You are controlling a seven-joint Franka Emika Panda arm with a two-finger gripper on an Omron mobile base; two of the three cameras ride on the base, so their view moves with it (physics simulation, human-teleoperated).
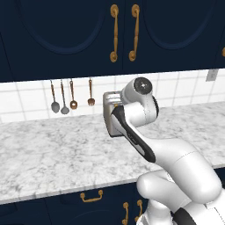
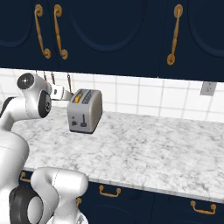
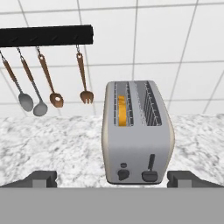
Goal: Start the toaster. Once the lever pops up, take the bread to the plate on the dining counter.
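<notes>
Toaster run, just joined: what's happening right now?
The white arm is lined up on the toaster, which stands on the marble worktop by the tiled wall. The hand is open, its fingertips spread either side of the toaster's end face and touching nothing. The bread sits down in one slot; the other slot is empty. The lever is at the bottom of its slot in the hand view. No grasp yet; utensils hang on the rail beside it.

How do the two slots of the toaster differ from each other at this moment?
On the toaster, the left slot holds the orange bread; the right slot shows just wire guides. The left slot lies nearer the hanging utensils, the right slot farther. Both are long, narrow, parallel top openings.
</notes>
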